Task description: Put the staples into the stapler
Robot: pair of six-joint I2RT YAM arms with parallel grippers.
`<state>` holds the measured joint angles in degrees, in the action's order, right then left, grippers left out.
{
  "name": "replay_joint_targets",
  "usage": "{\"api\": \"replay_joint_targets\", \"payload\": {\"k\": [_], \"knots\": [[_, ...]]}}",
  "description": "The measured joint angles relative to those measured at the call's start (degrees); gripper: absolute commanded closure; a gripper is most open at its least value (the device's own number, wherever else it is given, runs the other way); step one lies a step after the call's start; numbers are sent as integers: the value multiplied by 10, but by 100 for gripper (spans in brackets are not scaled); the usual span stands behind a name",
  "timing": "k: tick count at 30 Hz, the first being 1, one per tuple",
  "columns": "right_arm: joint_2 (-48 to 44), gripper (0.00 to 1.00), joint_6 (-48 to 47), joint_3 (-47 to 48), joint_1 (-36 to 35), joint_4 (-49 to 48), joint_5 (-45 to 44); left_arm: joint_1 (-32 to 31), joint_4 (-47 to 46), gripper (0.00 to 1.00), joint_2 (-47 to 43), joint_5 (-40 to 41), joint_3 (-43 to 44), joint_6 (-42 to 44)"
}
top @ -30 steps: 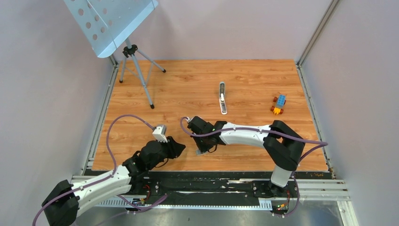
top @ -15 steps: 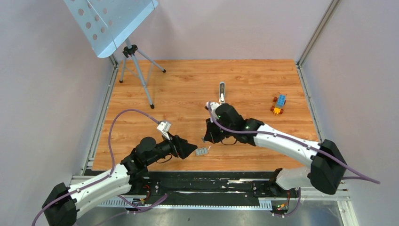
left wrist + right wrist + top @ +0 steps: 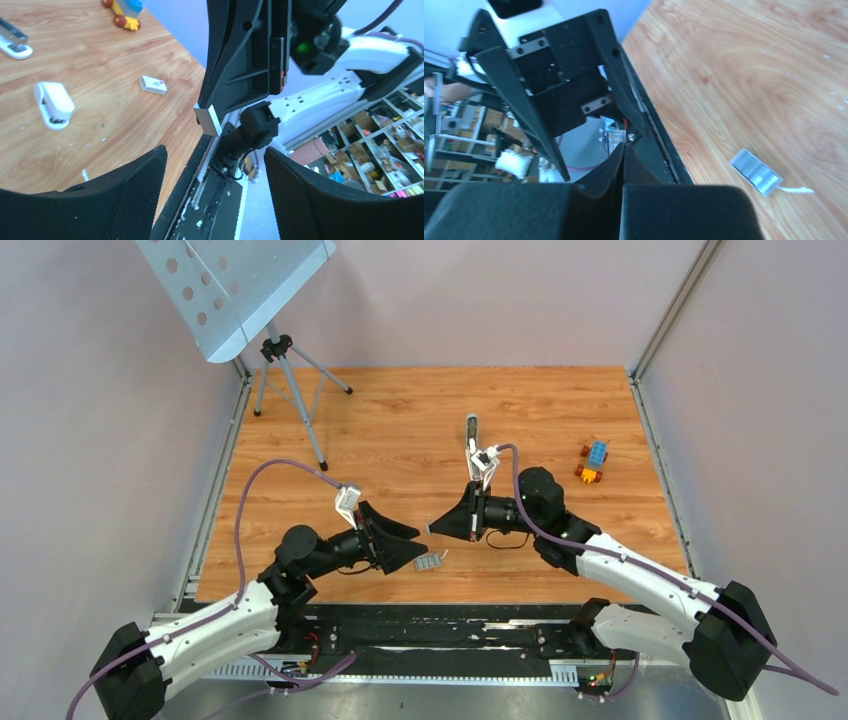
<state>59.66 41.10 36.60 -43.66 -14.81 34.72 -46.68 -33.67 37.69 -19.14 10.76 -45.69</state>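
We log the left gripper (image 3: 419,546) pointing right, high over the near edge of the table (image 3: 330,440). Its fingers (image 3: 115,200) are spread wide with nothing between them.

The right gripper (image 3: 434,530) points left with its jaws pressed together, the tip just in front of the left one's gap. We see no contact between the two. A small silvery piece (image 3: 207,120) sits at that tip; we cannot tell whether it is a staple strip or part of the finger.

The staples (image 3: 431,561) lie flat on the wood just beside the left gripper's near finger, with a white sliver (image 3: 795,190) at their right end.

The stapler (image 3: 472,426) lies farther back at mid-table, its near end hidden behind the right wrist. The toy bricks (image 3: 592,462) are to its right, well apart.

In the left wrist view we also note a white box (image 3: 153,85) and a rounded white object (image 3: 52,105). A tripod stand (image 3: 285,370) is at far left.
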Motion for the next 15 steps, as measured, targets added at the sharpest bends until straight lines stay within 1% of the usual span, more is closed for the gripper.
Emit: {"api": "replay_joint_targets", "payload": {"k": [3,6,8,15], "knots": [[-7,100,54,-26,0,-82,16,0,-28,31,13,-10,7,-16],[-7,100,91,-35,0,-127,24,0,-53,35,30,-17,11,-33],[-8,100,108,-35,0,-150,28,0,-74,39,42,-20,11,-47],[-16,100,136,-35,0,-181,28,0,-174,45,67,-20,-3,-104]]}}
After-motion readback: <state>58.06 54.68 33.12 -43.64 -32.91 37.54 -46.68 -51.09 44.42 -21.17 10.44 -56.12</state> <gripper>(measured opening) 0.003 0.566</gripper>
